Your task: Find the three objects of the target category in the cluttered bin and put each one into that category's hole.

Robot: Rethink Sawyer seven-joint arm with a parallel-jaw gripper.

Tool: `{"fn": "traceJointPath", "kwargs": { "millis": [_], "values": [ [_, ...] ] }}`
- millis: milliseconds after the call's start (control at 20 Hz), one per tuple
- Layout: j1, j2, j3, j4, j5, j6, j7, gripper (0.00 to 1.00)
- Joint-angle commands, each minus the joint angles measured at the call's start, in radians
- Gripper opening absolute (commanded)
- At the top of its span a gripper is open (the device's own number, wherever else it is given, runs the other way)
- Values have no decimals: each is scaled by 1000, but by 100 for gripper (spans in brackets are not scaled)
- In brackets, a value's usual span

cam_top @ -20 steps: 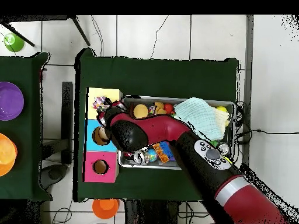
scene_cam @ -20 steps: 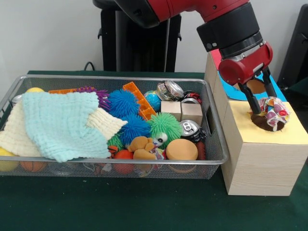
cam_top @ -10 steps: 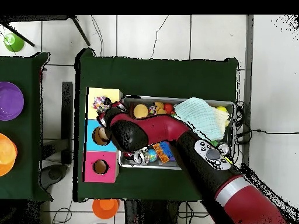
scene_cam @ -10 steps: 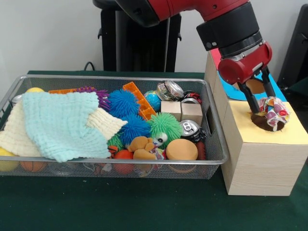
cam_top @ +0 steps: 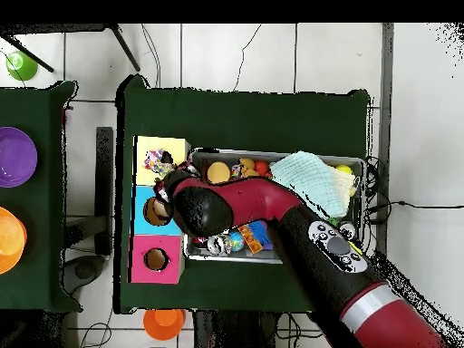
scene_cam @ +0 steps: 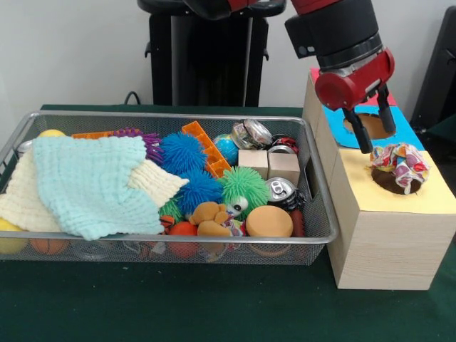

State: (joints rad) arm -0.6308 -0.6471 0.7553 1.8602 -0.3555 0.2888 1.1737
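Reference landmark: the yellow-topped box (scene_cam: 388,235), at the right end of the wire mesh bin (scene_cam: 160,253), just beside it.

Left of the box, the bin holds a mint cloth (scene_cam: 92,182) lying over a cream cloth (scene_cam: 21,199) at its far-left end. Next come blue spiky balls (scene_cam: 184,153), a green spiky ball (scene_cam: 244,189), two wooden cubes (scene_cam: 269,165), a drink can (scene_cam: 281,189) and a tan round sponge (scene_cam: 268,221) nearest the box.

On the box top, a patterned cloth bundle (scene_cam: 401,164) sits in the round hole (scene_cam: 390,182), protruding above the rim.

The gripper (scene_cam: 372,137) hangs above the box, just up and left of the bundle, not touching it. Its fingers (scene_cam: 360,135) stand apart and hold nothing.

In the overhead view, the bundle (cam_top: 159,163) lies on the yellow top.
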Motion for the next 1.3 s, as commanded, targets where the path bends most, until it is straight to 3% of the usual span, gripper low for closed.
{"fn": "traceJointPath", "kwargs": {
  "millis": [50, 500, 900, 1300],
  "values": [
    [-40, -30, 31, 60, 38, 140, 69, 100],
    [-40, -56, 53, 74, 57, 121, 96, 100],
    [-32, -114, 104, 74, 132, 116, 137, 100],
    [-27, -108, 104, 75, 143, 92, 120, 100]
  ]
}}
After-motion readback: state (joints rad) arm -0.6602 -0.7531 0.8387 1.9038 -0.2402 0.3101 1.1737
